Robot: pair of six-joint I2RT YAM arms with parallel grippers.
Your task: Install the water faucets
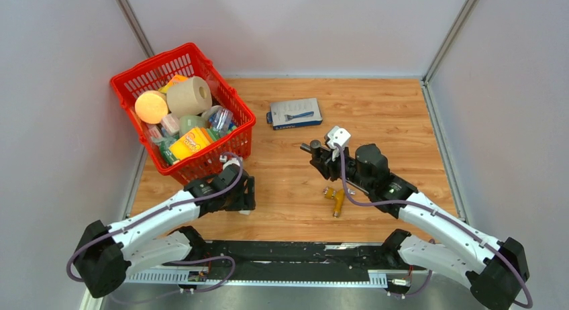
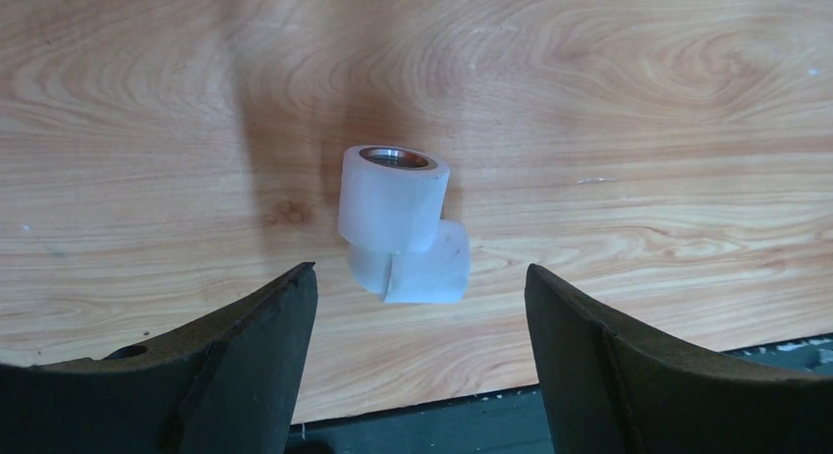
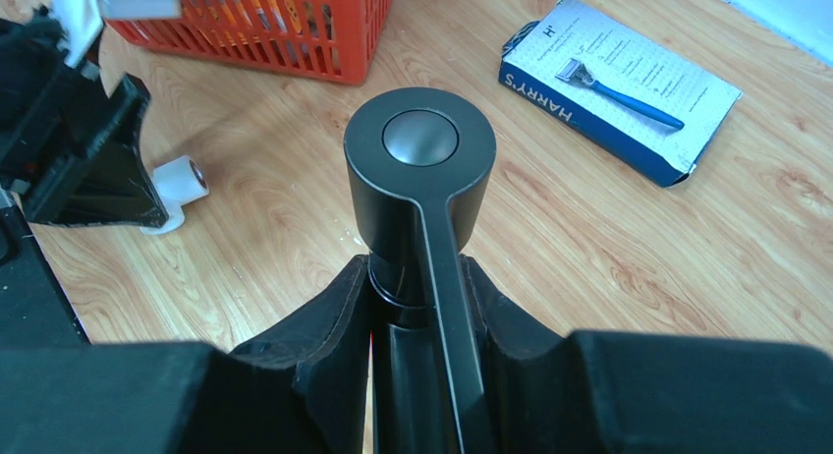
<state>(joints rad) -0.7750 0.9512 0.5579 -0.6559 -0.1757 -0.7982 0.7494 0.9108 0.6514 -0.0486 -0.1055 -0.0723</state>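
Observation:
My right gripper is shut on the dark grey metal faucet, whose round cap end sticks out past the fingertips; the gripper holds it above the table. In the top view the faucet's end points left from the right gripper. My left gripper is open, with its jaws wide apart, just above a white plastic elbow fitting that lies on the wood. The elbow also shows in the right wrist view and, barely, in the top view under the left gripper.
A red basket full of household items stands at the back left. A blue razor box lies at the back middle. A small yellow fitting lies near the front middle. The table's dark front edge is close to the left gripper.

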